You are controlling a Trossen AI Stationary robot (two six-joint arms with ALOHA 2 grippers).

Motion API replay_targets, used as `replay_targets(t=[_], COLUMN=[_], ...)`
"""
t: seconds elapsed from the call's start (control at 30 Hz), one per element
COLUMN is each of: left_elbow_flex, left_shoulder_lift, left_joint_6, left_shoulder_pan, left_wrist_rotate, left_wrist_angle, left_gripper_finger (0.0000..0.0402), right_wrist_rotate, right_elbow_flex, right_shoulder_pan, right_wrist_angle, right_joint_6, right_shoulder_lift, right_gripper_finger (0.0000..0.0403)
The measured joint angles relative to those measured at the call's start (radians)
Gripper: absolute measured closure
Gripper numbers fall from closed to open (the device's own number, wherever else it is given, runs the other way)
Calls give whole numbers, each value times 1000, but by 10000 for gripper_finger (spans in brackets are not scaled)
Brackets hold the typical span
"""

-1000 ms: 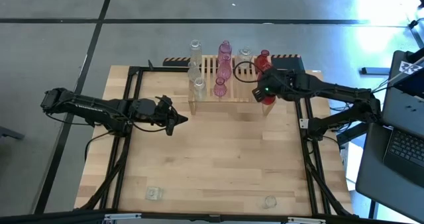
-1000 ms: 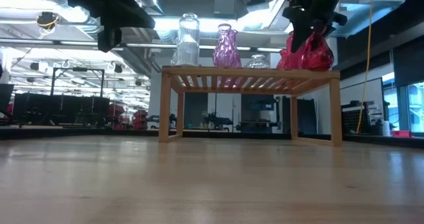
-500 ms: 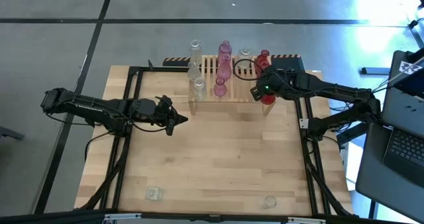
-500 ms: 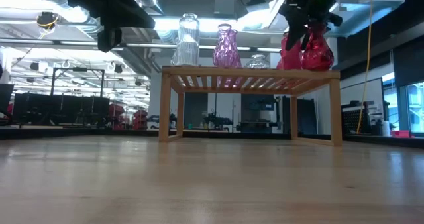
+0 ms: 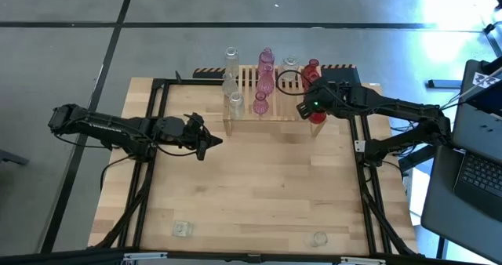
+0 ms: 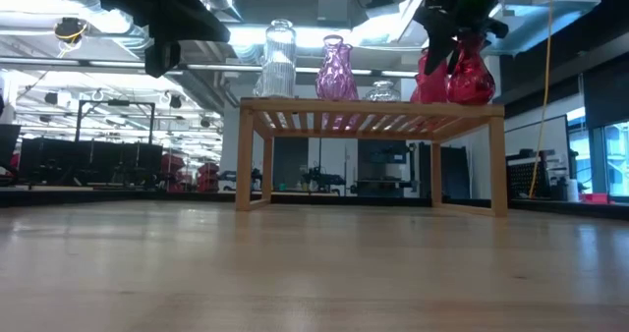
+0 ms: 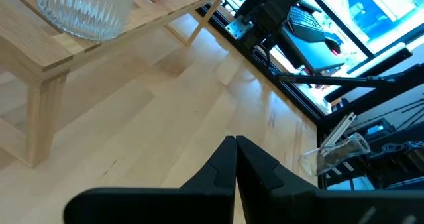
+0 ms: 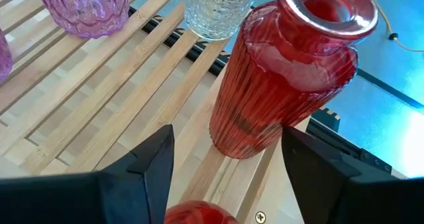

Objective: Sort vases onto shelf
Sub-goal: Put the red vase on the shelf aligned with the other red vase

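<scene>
Vases stand on the light slatted wooden shelf [image 5: 271, 100] at the table's far edge: clear glass ones toward its left end, pink in the middle, red at its right end.

Right gripper [image 8: 225, 161] hovers over the shelf's right end, fingers spread wide with nothing between them. A second ago, in the low view, it was already over the red vases there, and it has held nearly the same pose since. Tall ribbed red glass vase [image 8: 285, 78] stands upright on the slats just ahead of the fingers. Rim of a second red vase [image 8: 199, 214] shows directly under the gripper.

Judgement: the right gripper is likely about to take a red vase.

Left gripper [image 7: 235, 161] idles above the table's left half, fingers pressed together, empty.

Two small clear glass pieces [image 5: 182, 229] remain at the table's near edge, well apart from the shelf.
</scene>
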Motion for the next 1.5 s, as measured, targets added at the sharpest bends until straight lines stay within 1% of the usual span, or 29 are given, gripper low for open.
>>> replay_targets(t=[0.33,0.57,0.77,0.87,0.97,1.03,1.17,1.23,1.3,1.37,1.5], left_elbow_flex=[0,0,0,0,0,0,0,0,0,0,0], left_shoulder_lift=[0,0,0,0,0,0,0,0,0,0,0], left_joint_6=[-1,-1,-1,-1,-2,-4,-5,-5,-4,-4,-1], left_shoulder_pan=[0,0,0,0,0,0,0,0,0,0,0], left_wrist_rotate=[0,0,0,0,0,0,0,0,0,-1,-5], left_wrist_angle=[0,0,0,0,0,0,0,0,0,0,0], left_gripper_finger=[401,401,401,401,401,401,401,401,401,401,401], right_wrist_rotate=[7,49,57,41,-1,-51,-196,-247,-251,-225,-145], right_elbow_flex=[14,112,198,239,280,311,349,352,345,332,285], right_shoulder_pan=[1,2,2,6,49,91,219,289,356,407,447], right_wrist_angle=[5,-35,-62,-82,-109,-167,-289,-349,-392,-453,-556], right_joint_6=[0,-29,-77,-93,-127,-133,-130,-83,5,84,255], right_shoulder_lift=[-8,-11,-11,-10,-10,-10,-11,-14,-16,-16,-17], right_gripper_finger=[175,175,175,175,175,175,175,176,180,191,223])
